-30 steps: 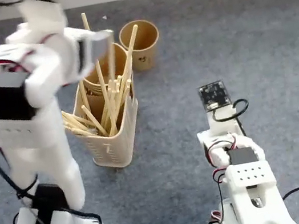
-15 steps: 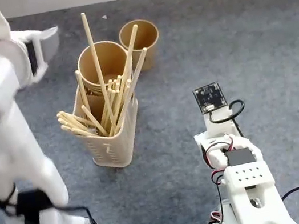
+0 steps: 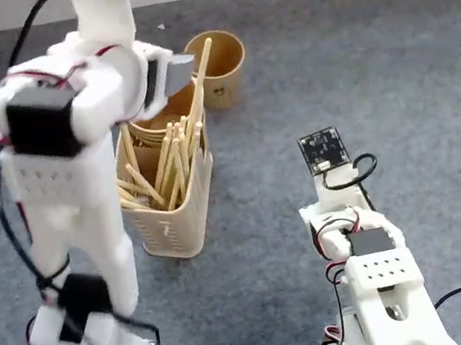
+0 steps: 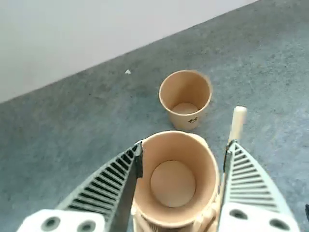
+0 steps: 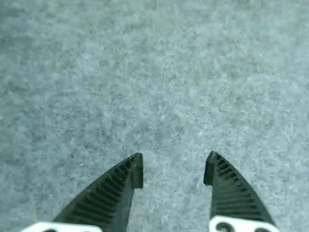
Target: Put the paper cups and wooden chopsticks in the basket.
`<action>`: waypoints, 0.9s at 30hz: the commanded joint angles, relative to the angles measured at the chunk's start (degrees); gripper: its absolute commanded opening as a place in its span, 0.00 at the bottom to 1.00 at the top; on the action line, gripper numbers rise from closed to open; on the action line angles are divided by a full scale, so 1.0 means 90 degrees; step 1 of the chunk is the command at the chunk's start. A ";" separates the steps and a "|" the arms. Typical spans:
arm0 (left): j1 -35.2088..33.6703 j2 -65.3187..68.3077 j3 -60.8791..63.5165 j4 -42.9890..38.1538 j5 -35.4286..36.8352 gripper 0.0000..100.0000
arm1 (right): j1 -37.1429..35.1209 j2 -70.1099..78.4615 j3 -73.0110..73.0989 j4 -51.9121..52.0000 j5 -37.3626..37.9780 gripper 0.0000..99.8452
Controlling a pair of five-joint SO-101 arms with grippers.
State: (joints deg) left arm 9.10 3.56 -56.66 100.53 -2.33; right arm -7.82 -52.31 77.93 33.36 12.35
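Presently the left gripper point(image 4: 184, 147) is hanging over the basket point(image 3: 171, 223), its jaws spread and straddling the rim of the nested paper cup point(image 4: 174, 181), which is standing upright in the basket's far end. Whether the jaws are touching the cup wall cannot be determined. The wooden chopsticks point(image 3: 170, 156) are leaning in a loose bundle in the basket, crowding the cup's near side. One stick tip point(image 4: 236, 121) is rising just beside a jaw.

A second paper cup point(image 3: 219, 67) is standing upright on the grey carpet point(image 5: 145, 72), just beyond the basket and outside it. A small pale scrap point(image 4: 127, 72) is lying farther back, near the wall point(image 4: 96, 34).

The right gripper point(image 5: 173, 169) is hovering over bare carpet with its jaws apart and gripping nothing, well apart from the basket.

In the high view the left arm point(image 3: 73, 138) is covering most of the nested cup and the basket's side. The sticks' lower ends are lying hidden within the basket. The right arm point(image 3: 378, 276) is running off the frame's lower edge.
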 commanded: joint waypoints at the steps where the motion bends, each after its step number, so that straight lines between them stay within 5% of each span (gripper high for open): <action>1: -0.0454 -0.0611 0.0581 -0.0010 -0.0049 0.29 | -0.0054 -0.0024 -0.0044 -0.0083 0.0059 0.21; 7: -0.1519 -0.0640 0.0747 -0.0234 -0.0049 0.29 | -0.0054 -0.0024 -0.0044 -0.0083 0.0059 0.21; 20: 0.0513 -0.0142 0.0923 -0.0176 -0.0039 0.29 | -0.0054 -0.0024 -0.0044 -0.0083 0.0059 0.21; 27: -0.0337 -0.0083 0.0933 -0.0088 -0.0049 0.29 | -0.0054 -0.0024 -0.0044 -0.0083 0.0059 0.21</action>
State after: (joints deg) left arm 10.77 2.86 -48.04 99.65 -2.24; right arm -7.82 -52.31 77.93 33.36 12.35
